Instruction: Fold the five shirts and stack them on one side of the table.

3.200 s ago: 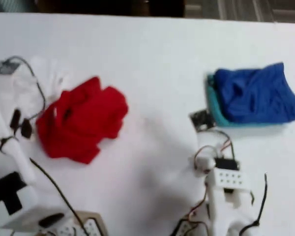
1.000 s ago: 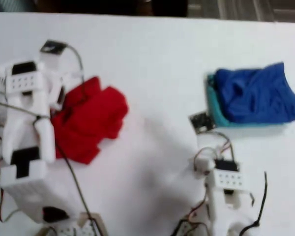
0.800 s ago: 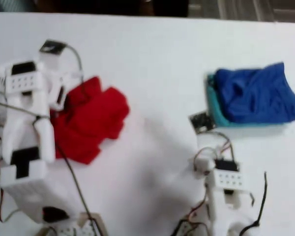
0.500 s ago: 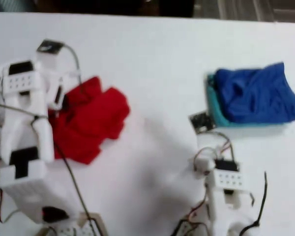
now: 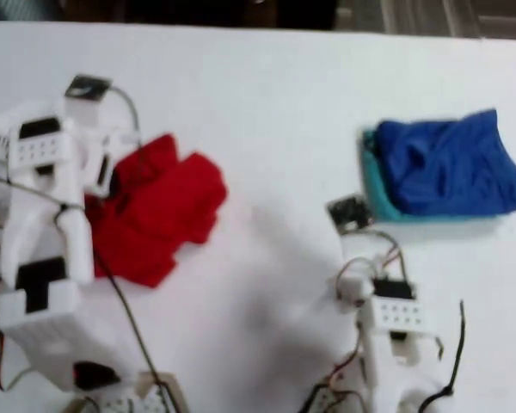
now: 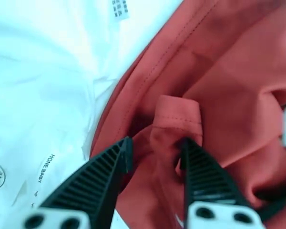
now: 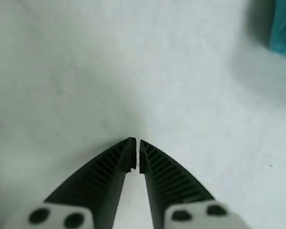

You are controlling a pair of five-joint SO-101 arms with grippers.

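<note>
A white surface point(image 5: 275, 112) spans the high view, with soft grey shadows across its middle. Beyond its far edge lies a dark strip point(image 5: 198, 10), turning to paler grey flooring point(image 5: 430, 15) toward one corner. A small tan box point(image 5: 146, 397) sits at the near edge.

White arms point(image 5: 45, 215), black ribbed jaws, dark cables point(image 5: 125, 317).

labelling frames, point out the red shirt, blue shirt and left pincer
red shirt point(image 5: 159, 215), high view, middle of the cloth
blue shirt point(image 5: 447, 163), high view, its middle
left pincer point(image 6: 156, 143), left wrist view, between its fingertips
</note>
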